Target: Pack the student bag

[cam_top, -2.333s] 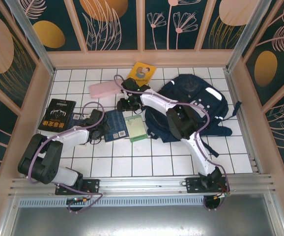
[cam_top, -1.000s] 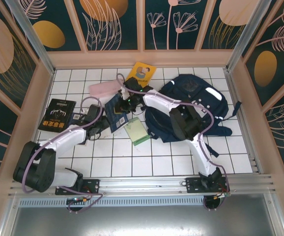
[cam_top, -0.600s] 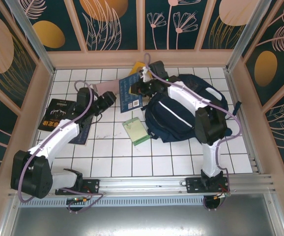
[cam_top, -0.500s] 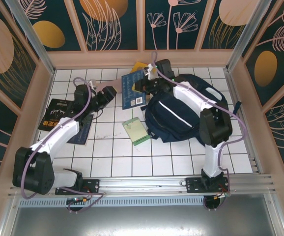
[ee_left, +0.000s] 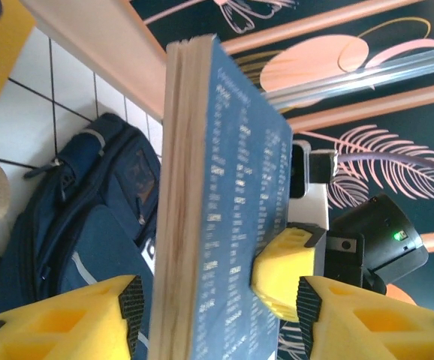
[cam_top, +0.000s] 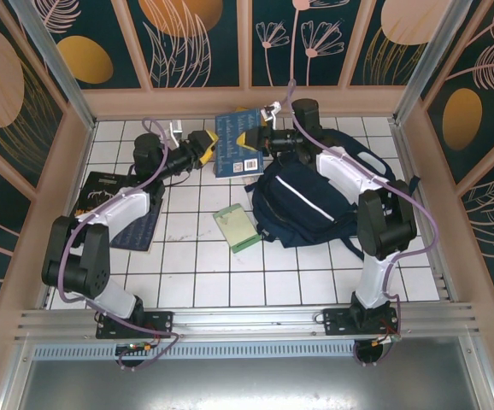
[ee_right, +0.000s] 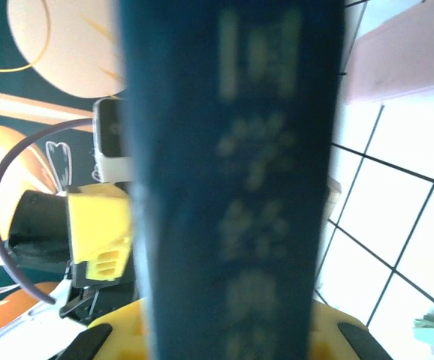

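White-tiled table [cam_top: 230, 273], boxed in by floral panels, is your whole workspace. The student bag [cam_top: 315, 205] lies on its right half with the right arm reaching over it. Beside the bag's far-left corner a blue book [cam_top: 234, 143] hangs in the air, roughly flat between the two arms. This looks like a hand-over, or a steadying before the book goes into the bag. Your right gripper [cam_top: 253, 139] is clamped on the book: the left wrist view has one of its yellow fingers pressed flat against the cover, and its own camera shows the spine running between its fingers. Your left gripper [ee_left: 218, 294] straddles the opposite edge with jaws spread wider than the book is thick, so it carries nothing. The right arm bears the weight, which makes sense because it is nearer the bag. I cannot tell whether the bag's mouth is unzipped. A green notebook [cam_top: 237, 227] lies on the tiles just left of the bag, and a black book [cam_top: 93, 193] sits well off to the left.
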`<move>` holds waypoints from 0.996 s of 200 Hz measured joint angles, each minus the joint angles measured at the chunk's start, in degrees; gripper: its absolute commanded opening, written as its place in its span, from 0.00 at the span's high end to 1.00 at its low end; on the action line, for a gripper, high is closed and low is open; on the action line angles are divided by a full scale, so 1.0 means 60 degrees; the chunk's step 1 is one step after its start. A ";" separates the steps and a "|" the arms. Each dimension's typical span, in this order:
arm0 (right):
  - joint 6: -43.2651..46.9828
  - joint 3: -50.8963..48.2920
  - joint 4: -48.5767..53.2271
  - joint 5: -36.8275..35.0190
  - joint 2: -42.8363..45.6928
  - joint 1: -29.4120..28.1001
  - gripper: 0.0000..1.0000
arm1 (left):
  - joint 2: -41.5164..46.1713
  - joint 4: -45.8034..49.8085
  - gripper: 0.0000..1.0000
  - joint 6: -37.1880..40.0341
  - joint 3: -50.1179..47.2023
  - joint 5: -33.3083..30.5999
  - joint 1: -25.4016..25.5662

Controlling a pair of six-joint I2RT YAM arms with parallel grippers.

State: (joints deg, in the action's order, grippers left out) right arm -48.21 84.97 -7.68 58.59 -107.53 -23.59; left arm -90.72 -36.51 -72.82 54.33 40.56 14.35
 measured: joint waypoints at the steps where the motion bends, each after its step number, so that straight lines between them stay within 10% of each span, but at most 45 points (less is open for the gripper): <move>1: -0.0007 0.0000 -0.0015 0.0011 0.0000 0.0000 1.00 | -0.0018 -0.0022 0.45 -0.0018 0.0018 0.0018 0.0000; 56: -0.0754 -0.0004 -0.1169 0.0576 0.0004 0.0000 1.00 | -0.0248 -0.0667 0.56 -0.0423 0.0361 0.0605 0.0000; 113: -0.1042 0.0033 -0.1665 0.0874 -0.0033 0.0011 1.00 | -0.0346 -0.1617 1.00 -0.1045 0.0404 0.0991 -0.0018; 141: 0.0018 0.0597 -0.0219 0.0554 -0.0055 0.0007 0.64 | -0.0382 -0.1668 1.00 -0.1133 0.0404 0.0951 -0.0018; 199: 0.3308 0.0612 0.3585 -0.2765 0.0288 0.0240 0.52 | -0.0382 -0.0430 1.00 -0.0280 0.0517 0.0645 -0.0018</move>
State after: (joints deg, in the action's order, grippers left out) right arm -28.36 88.64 13.82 42.00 -105.80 -22.15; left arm -93.01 -39.09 -74.50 57.43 44.42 14.24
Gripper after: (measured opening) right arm 0.480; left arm 0.074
